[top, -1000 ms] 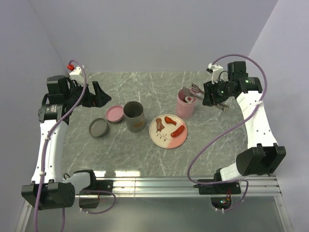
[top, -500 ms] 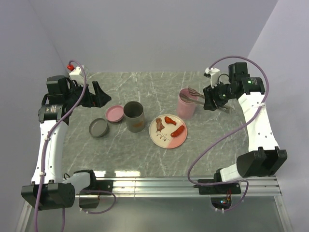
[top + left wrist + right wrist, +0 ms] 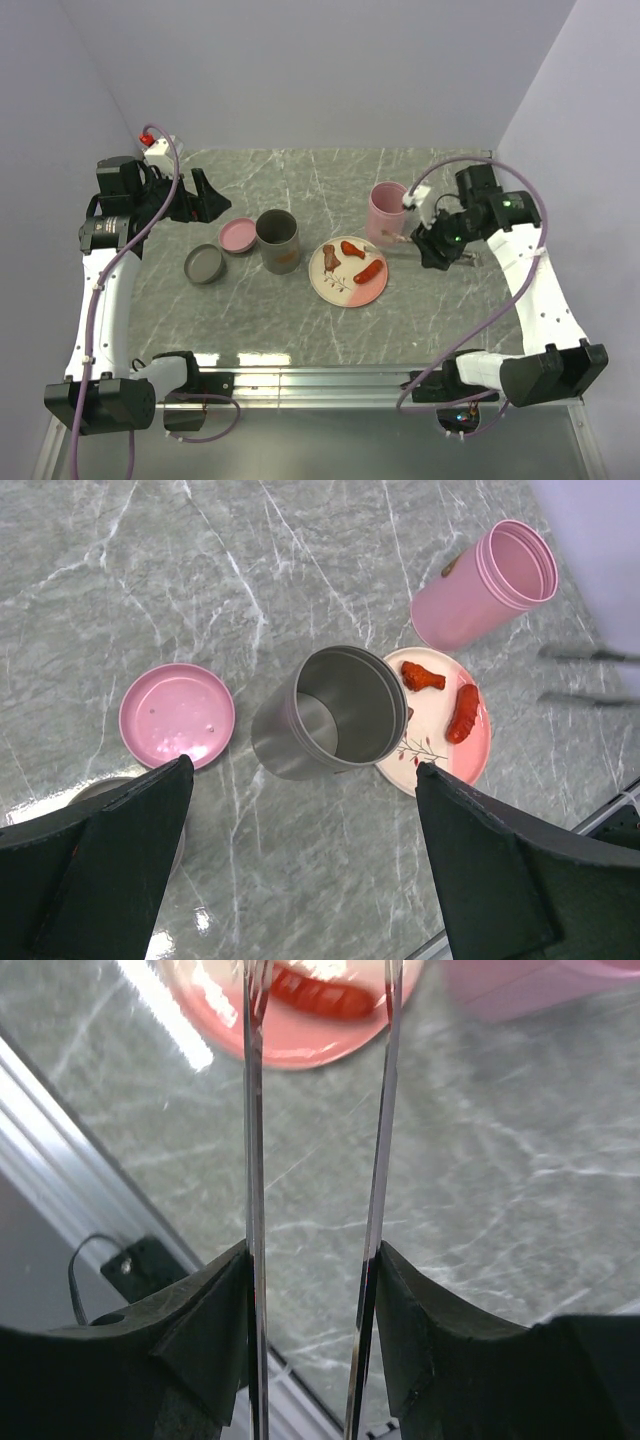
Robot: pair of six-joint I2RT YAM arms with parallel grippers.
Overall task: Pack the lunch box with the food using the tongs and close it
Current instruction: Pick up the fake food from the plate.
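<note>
Both tongs (image 3: 254, 1140) arms seemingly within pincer (image 3: 315, 1260).

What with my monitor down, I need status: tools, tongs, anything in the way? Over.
Right tool shut on tongs, tips pointing at food on plate. Left tool open, empty. Nothing seen between tongs and plate.

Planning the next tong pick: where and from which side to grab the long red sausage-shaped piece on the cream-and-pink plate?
Likely across its narrow middle. The long red sausage-shaped piece lies flat, diagonal, near the right rim of the cream-and-pink round plate, apart from the other pieces. Lower the silver metal tongs from that side, one arm on each long side.
</note>
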